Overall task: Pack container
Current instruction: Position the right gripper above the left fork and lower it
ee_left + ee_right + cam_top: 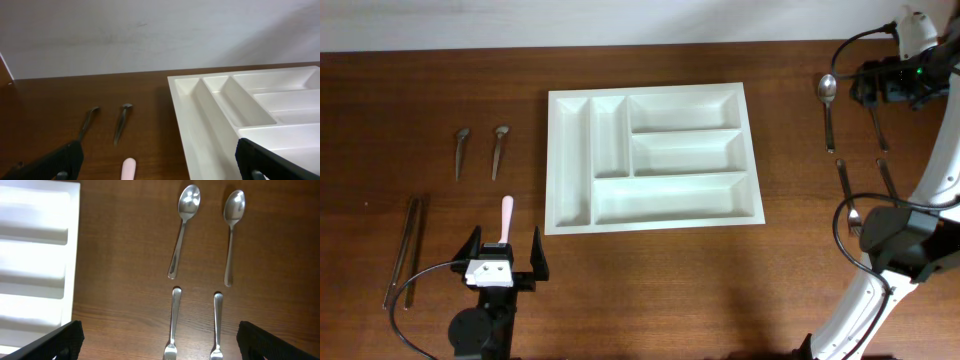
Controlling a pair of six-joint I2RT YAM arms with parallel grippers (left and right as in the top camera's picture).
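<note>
Gaping wide, left hand (pixel 507 241) empty, pink handle (pixel 507 212) between fingers (pixel 55 162)

The near end of the pink-handled utensil (pixel 507 210) is hidden beneath the left jaws; the right wrist view's bottom edge crops both forks (pixel 173 322).

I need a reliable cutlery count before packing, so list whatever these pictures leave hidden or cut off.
1. Overhead: the right arm covers the bowl end of one spoon and part of both forks.
2. Right wrist: the bottom edge cuts off the forks' tines; the left edge crops the container.
3. Left wrist: only the pink handle's tip shows; overhead, the left gripper hides its working end.
</note>
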